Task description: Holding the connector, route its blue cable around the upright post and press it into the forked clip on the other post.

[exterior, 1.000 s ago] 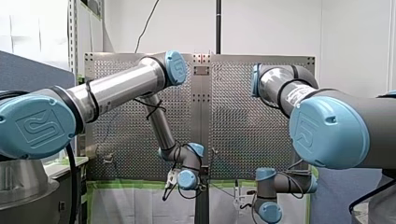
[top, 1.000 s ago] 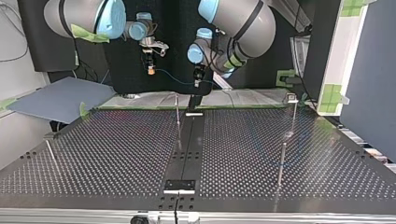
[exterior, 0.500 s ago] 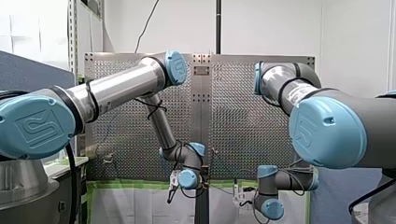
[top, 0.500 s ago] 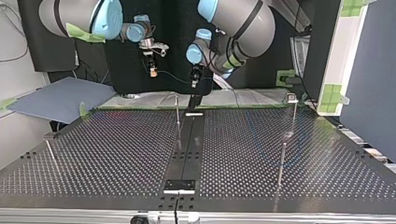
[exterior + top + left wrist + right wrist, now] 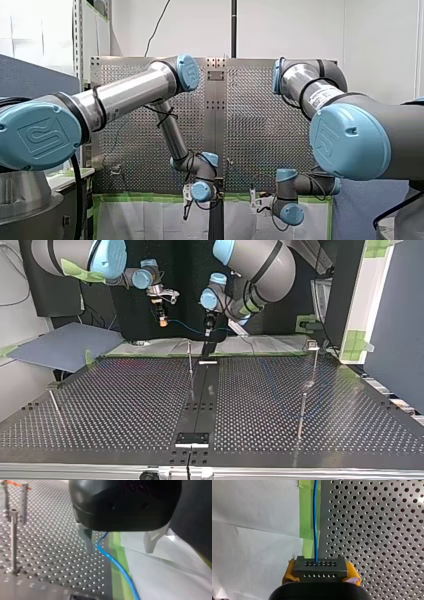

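While right gripper (image 5: 320, 576) clamps connector (image 5: 319, 566), left gripper (image 5: 120, 542) gapes, blue cable (image 5: 315, 517) strung between them.

In the top view's upper left you'll find my right pincer (image 5: 162, 320), clamped on the connector (image 5: 319, 568), sunk a little lower than a second ago. Its elbow (image 5: 107, 255) has swung out toward the left edge. In the front view's lower middle, that arm's wrist (image 5: 292, 214) has climbed. My left pincer (image 5: 207, 331) has edged slightly left in the top view. In the front view it has dropped and drifted right.
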Robot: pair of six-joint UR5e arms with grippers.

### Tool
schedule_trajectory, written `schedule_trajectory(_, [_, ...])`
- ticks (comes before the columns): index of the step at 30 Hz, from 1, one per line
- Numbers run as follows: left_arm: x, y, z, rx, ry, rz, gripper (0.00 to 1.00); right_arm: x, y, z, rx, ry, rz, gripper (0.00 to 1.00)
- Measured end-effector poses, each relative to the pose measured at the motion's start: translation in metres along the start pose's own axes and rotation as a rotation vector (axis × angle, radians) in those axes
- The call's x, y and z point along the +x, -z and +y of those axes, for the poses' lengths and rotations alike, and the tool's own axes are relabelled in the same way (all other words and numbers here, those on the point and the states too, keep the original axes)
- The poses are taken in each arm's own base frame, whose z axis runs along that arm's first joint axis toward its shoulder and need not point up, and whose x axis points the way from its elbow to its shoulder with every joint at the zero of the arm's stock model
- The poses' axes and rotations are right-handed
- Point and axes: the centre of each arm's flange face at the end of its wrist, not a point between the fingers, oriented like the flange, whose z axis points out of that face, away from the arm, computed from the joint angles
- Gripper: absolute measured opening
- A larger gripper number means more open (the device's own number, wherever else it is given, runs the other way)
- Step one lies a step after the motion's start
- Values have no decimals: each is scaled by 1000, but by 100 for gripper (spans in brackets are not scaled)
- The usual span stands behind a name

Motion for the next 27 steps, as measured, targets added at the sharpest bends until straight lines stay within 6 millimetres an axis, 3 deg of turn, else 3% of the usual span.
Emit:
schedule_trajectory(10, [-13, -11, -9, 6, 49, -47, 98, 3, 0, -3, 29, 38, -11, 0])
schedule_trajectory(23, [-14, -12, -7, -6, 53, -47, 98, 41, -8, 2, 45, 57, 19, 0])
schedule_trajectory(27, [-14, -12, -7, -2, 53, -47, 98, 44, -9, 3, 44, 55, 19, 0])
